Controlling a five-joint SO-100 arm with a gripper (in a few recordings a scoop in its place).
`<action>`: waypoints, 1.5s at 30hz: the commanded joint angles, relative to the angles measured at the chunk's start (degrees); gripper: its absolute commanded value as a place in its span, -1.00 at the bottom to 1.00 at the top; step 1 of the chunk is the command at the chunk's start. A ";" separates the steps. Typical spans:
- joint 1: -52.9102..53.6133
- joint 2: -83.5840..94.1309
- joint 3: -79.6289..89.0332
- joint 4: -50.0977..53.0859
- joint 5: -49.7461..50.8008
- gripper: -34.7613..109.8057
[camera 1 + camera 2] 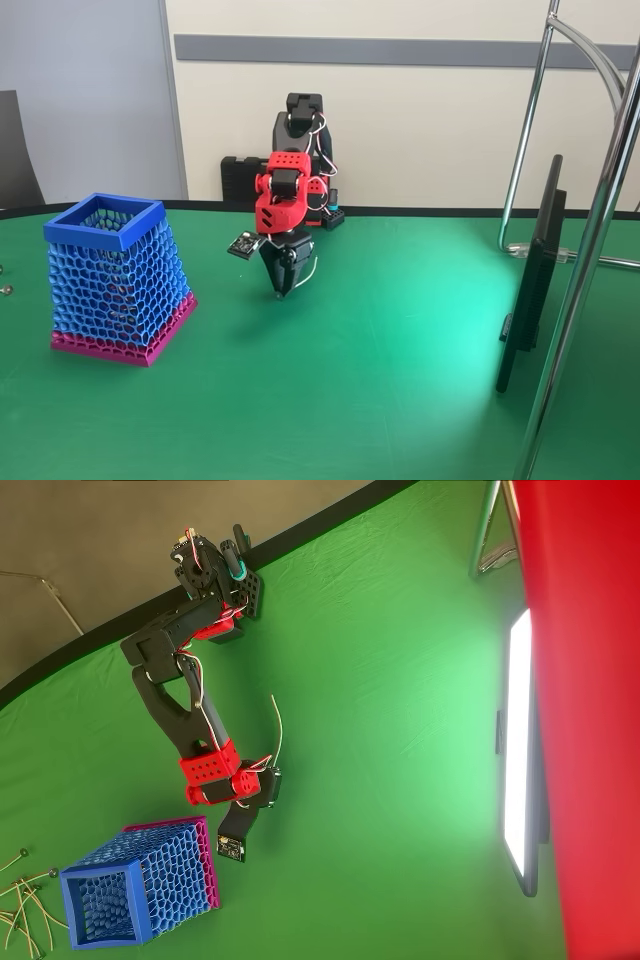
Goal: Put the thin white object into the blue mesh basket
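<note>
- A green tabletop (400, 380) is seen from the front in the fixed view and from above in the overhead view.
- A red and black robot arm (285, 190) is mounted at the far edge of the tabletop in the fixed view, bent forward and downward.
- The pincer (283, 290) is pointed straight down, with its tips at or just above the green surface; contact cannot be judged.
- The fingers are drawn together to a narrow point in the fixed view. Whether anything is pinched between them cannot be told.
- In the overhead view the pincer (268, 788) is mostly covered by the red wrist.
- The thin white object (277, 725) is seen in the overhead view as a slender curved strand lying on the green surface, running up the picture from beside the wrist.
- In the fixed view a thin white curve (312, 268) is visible just right of the pincer; whether it is the strand or arm wiring cannot be told.
- The blue mesh basket (112, 272) is standing upright on its pink base at the left of the fixed view, apart from the pincer.
- In the overhead view the basket (140, 885) is found at the lower left, near the wrist.
- A few pale thin strands (25, 905) are scattered just left of the basket in the overhead view.
- A dark flat monitor (535, 275) is standing at the right.
</note>
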 commanded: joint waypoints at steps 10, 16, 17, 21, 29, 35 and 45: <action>0.97 5.71 -15.73 -11.95 2.29 -0.51; 2.64 13.18 -12.74 -27.69 -4.31 -0.51; 3.08 14.24 -12.04 -30.67 -5.54 -0.51; 4.83 18.46 -7.91 -42.98 -11.87 -0.51; 8.70 23.12 0.35 -65.13 -23.99 -0.51; 9.67 24.17 0.09 -65.13 -24.52 -0.51; 10.81 25.49 -5.36 -66.62 -24.87 -0.51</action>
